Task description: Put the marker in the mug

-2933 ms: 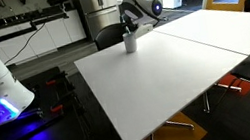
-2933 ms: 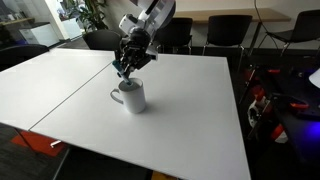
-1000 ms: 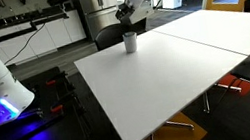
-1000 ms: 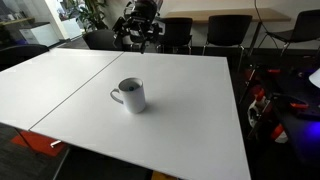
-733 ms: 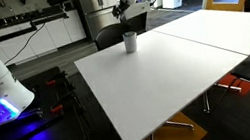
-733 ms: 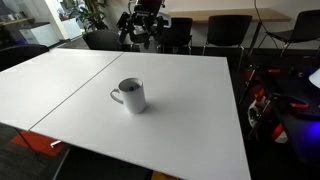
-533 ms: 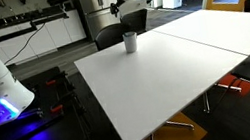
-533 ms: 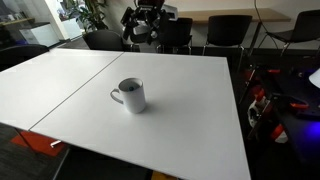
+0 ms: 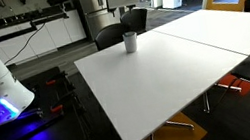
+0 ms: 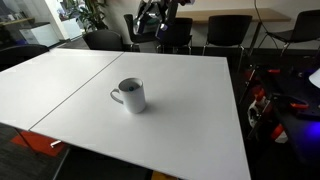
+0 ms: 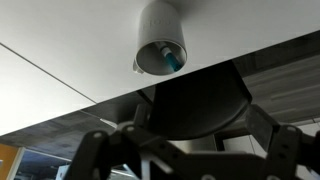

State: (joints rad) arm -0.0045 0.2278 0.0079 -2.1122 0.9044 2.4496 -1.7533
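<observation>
your end effector (image 10: 150, 22) hangs at the top centre of an exterior view, well apart from the mug (image 10: 131, 95). in the wrist view its fingers are spread wide with nothing between them. the mug stands upright on the white counter (image 10: 200, 115), near the middle of that frame. the marker (image 11: 174, 60) is inside it, showing in the mouth at the top centre of the wrist view. a black chair (image 11: 195, 105) sits just past the counter edge.

The mug (image 10: 131, 96) is light grey-white, the table (image 10: 190, 115) white with 1 thin dark seam. In the wrist view the marker (image 11: 172, 58) shows teal-blue at upper centre. The chairs (image 10: 222, 30) along the top are black. A blue-violet glow (image 9: 1, 115) tints the lower left.
</observation>
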